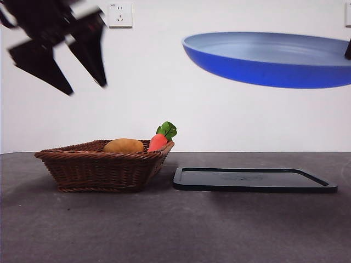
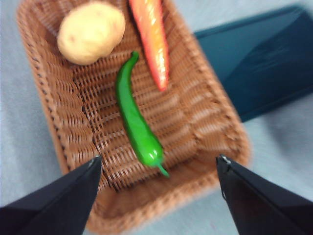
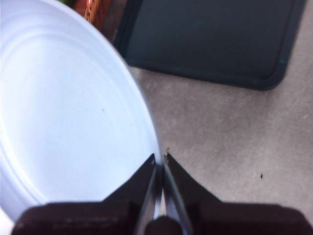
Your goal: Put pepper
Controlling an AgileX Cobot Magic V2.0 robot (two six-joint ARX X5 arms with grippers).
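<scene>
The glossy dark-green pepper (image 2: 135, 119) lies inside the brown wicker basket (image 2: 205, 122), next to a potato (image 2: 91, 32) and an orange carrot (image 2: 152, 40). In the front view the basket's wall hides the pepper. My left gripper (image 2: 159, 164) is open and empty, hanging high above the basket (image 1: 101, 164); it shows dark at the upper left of the front view (image 1: 88, 87). My right gripper (image 3: 160, 159) is shut on the rim of the blue plate (image 3: 68, 107) and holds it in the air, above the dark tray (image 1: 255, 179). The plate (image 1: 269, 57) is empty.
The dark tray (image 3: 210, 39) lies flat on the grey table to the right of the basket. The potato (image 1: 124, 146) and the carrot (image 1: 159, 141) with green leaves stick up over the basket's rim. A white wall with a socket stands behind.
</scene>
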